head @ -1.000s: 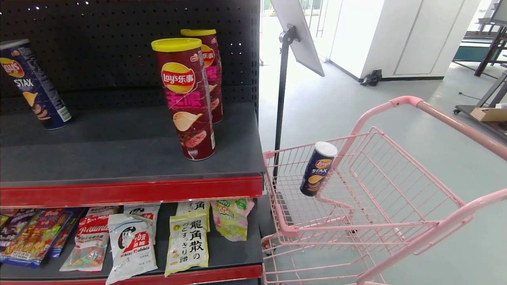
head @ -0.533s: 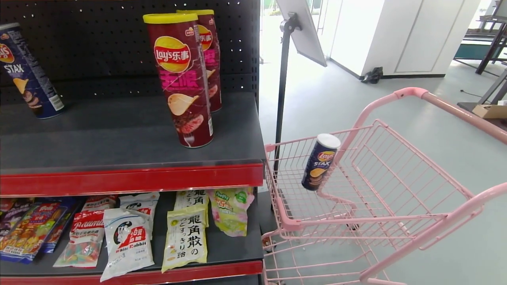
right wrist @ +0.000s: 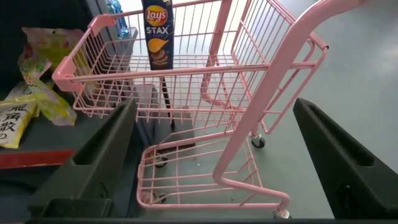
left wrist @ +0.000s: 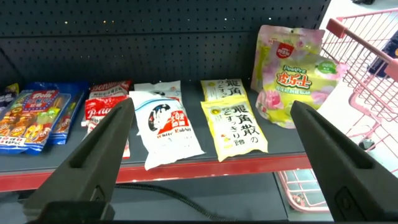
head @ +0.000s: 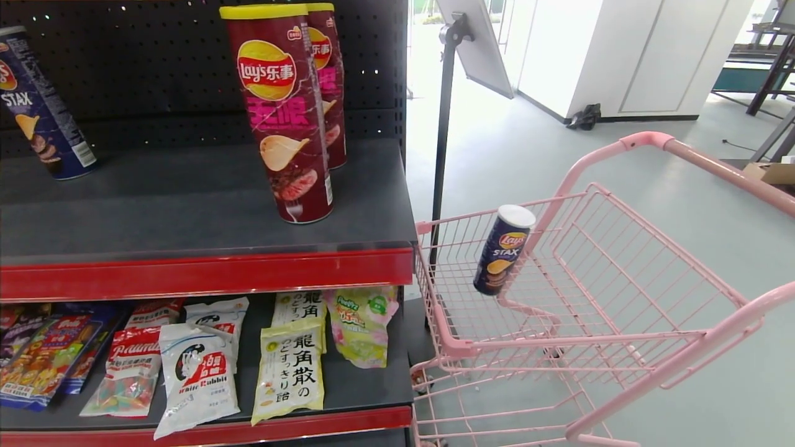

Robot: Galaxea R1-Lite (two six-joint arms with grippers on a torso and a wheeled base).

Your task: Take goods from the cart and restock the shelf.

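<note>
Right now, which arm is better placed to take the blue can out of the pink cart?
Right. The right tool, open, faces the pink cart with the blue can inside; the left tool, also open, faces the snack bags on the lower shelf.

Printed labels on chip cans (head: 286, 112), snack bags (head: 289, 366)

Can (head: 503, 251) in cart (head: 646, 141), right of shelf (head: 205, 273).
</note>
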